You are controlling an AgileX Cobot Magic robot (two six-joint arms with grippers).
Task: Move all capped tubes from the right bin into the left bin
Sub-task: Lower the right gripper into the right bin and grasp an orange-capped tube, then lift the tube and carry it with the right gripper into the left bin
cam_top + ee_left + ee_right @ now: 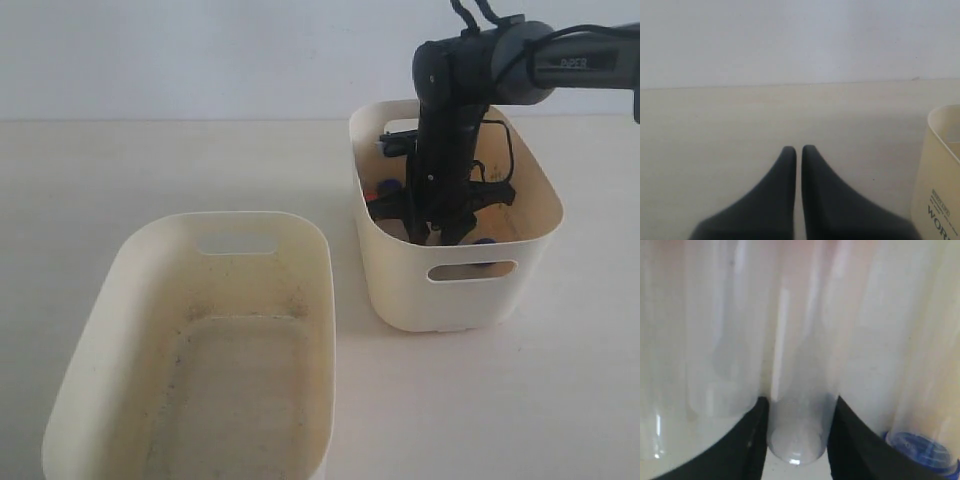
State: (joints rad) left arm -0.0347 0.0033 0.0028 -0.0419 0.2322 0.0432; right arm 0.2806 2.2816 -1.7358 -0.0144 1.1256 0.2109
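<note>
The right bin (400, 290) stands at the back right, and my right arm reaches down inside it. My right gripper (440, 235) is low among the tubes. In the right wrist view its gripper (800, 401) is shut on a clear tube (797, 435), one finger against each side; that tube's cap is out of view. More clear tubes (720, 365) lie beside it, one with a dark blue cap (920, 450). An orange cap (380, 146) and blue caps (388, 187) show in the bin. The left bin (110, 300) holds no tubes. My left gripper (798, 148) is shut, holding nothing.
A cream bin wall (940, 165) with dark printed lettering stands close beside my left gripper; I cannot tell which bin it is. The pale tabletop (150, 170) runs back to a white wall. The two bins stand close together, a narrow gap between them.
</note>
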